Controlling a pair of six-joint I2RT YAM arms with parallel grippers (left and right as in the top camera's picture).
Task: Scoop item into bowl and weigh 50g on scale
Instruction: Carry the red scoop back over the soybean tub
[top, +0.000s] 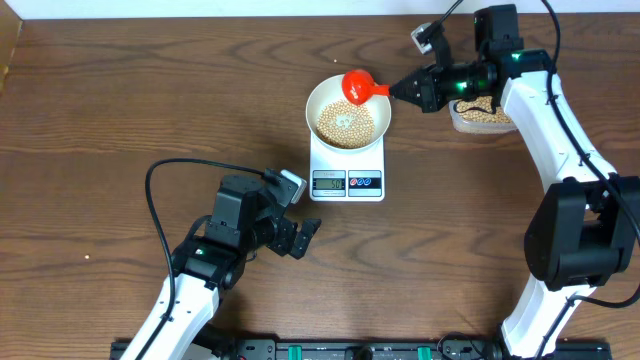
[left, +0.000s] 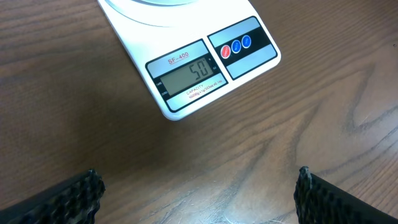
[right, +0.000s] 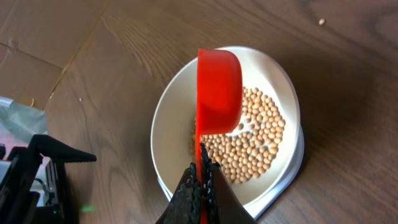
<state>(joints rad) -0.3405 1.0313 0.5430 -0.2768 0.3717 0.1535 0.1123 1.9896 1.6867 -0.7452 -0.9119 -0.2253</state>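
Note:
A white bowl (top: 320, 100) (right: 168, 118) stands on the white scale (top: 347, 160) (left: 186, 43) and holds a layer of tan beans (top: 345, 124) (right: 255, 146). The scale's display (left: 189, 73) reads 50. My right gripper (top: 407, 89) (right: 202, 171) is shut on the handle of a red scoop (top: 356, 86) (right: 217, 93), which is tipped on its side above the bowl's rim. Pointing at the scale from the table's near left, my left gripper (top: 305, 237) (left: 199, 199) is open with nothing between its fingers.
A clear tub of beans (top: 480, 117) sits right of the scale, under the right arm. One stray bean (right: 321, 22) lies on the wooden table beyond the bowl. A cardboard sheet (right: 43, 31) lies at the table's left side.

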